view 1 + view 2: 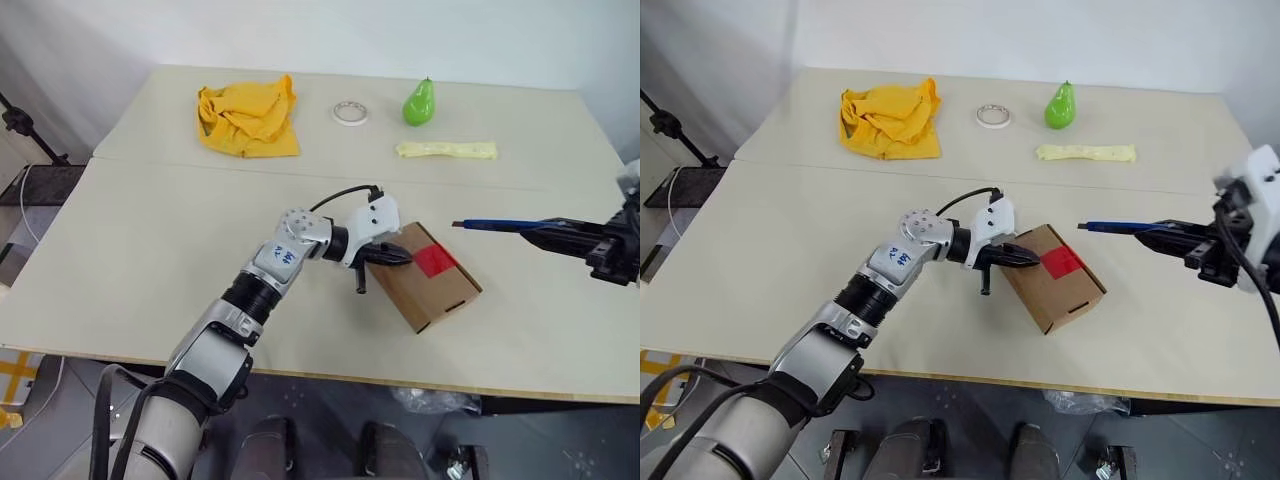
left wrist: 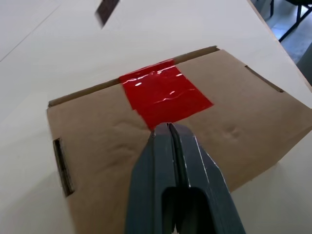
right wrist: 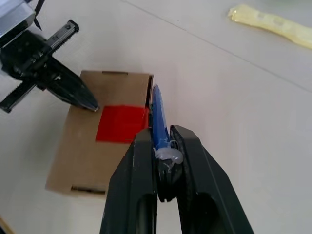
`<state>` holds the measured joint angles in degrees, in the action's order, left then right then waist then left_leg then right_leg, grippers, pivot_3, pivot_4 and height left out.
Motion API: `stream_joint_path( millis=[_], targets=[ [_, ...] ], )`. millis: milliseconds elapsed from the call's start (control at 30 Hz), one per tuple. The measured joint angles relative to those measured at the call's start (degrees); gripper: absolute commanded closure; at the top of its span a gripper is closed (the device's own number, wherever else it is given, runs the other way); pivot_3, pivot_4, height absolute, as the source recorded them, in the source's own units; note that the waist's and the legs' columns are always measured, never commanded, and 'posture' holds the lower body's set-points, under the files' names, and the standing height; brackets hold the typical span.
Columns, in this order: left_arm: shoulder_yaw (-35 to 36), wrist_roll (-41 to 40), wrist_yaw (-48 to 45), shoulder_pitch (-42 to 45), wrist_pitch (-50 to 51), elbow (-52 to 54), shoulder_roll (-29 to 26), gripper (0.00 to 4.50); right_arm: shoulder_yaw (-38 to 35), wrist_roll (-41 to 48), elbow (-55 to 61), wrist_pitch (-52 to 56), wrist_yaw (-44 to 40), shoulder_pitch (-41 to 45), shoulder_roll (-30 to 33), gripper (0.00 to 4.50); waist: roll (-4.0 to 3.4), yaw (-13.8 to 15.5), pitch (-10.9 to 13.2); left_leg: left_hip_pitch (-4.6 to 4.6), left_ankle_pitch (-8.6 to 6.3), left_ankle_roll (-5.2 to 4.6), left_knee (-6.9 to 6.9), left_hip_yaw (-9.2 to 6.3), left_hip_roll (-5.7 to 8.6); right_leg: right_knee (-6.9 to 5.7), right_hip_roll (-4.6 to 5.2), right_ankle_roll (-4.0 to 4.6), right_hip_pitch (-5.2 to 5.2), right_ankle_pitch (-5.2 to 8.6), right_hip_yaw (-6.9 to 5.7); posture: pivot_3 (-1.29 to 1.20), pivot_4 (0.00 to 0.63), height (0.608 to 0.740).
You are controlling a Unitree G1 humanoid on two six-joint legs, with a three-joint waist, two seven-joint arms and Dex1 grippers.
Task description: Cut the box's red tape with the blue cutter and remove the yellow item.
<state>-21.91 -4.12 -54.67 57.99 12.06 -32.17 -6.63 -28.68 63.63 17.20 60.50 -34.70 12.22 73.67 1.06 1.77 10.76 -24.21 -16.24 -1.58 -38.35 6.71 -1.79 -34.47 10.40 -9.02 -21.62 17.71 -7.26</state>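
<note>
Left gripper (image 1: 398,257), fingers pressed together, tips on the box (image 1: 432,277) by the red tape (image 1: 435,260); right gripper (image 3: 163,146) pinches the blue cutter (image 1: 497,225).

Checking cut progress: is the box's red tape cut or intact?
Intact: the red tape spans the box seam unbroken, flaps shut.

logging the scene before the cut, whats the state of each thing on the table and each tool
box: shut, flaps taped
red tape: whole, uncut
blue cutter: held level above the table, tip toward the box
left tool: shut, tips on the box top beside the tape
right tool: shut on the cutter
yellow cloth: crumpled
tape roll: lying flat
green pear: upright
</note>
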Motion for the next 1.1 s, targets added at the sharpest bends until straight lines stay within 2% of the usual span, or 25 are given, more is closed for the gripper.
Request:
stream_joint_path(
  millis=[133, 433, 1100],
  targets=[
    [0.21, 1.10, 1.46, 0.17, 2.14, 0.25, 1.24, 4.50, 7.50, -2.95, -2.90, 0.99, -0.41, 6.72, -0.01, 4.35, -0.01, -0.19, 0.00, -0.01, -0.02, -0.03, -0.08, 0.03, 0.03, -0.02, 0.05, -0.03, 0.01, -0.02, -0.03, 0.00, 0.150, 0.740],
    [0.45, 1.97, 1.48, -1.02, 5.18, 3.51, 1.46, 4.50, 15.13, -7.03, -6.16, 2.52, -5.15, 15.96, -0.66, 4.35, -0.01, -0.38, 0.00, -0.01, -0.02, -0.03, -0.16, 0.03, 0.00, -0.11, 0.04, -0.03, 0.01, -0.02, -0.06, 0.00, 0.150, 0.740],
    [0.48, 2.15, 1.29, -2.49, 7.53, 6.86, 0.06, 4.50, 20.98, -16.42, -8.58, 2.53, -13.36, 19.18, -4.09, 4.35, -0.02, -0.42, -0.01, -0.01, -0.02, -0.02, -0.43, 0.03, -0.02, -0.33, 0.05, -0.04, 0.01, -0.02, -0.05, 0.00, 0.150, 0.740]
  ],
)
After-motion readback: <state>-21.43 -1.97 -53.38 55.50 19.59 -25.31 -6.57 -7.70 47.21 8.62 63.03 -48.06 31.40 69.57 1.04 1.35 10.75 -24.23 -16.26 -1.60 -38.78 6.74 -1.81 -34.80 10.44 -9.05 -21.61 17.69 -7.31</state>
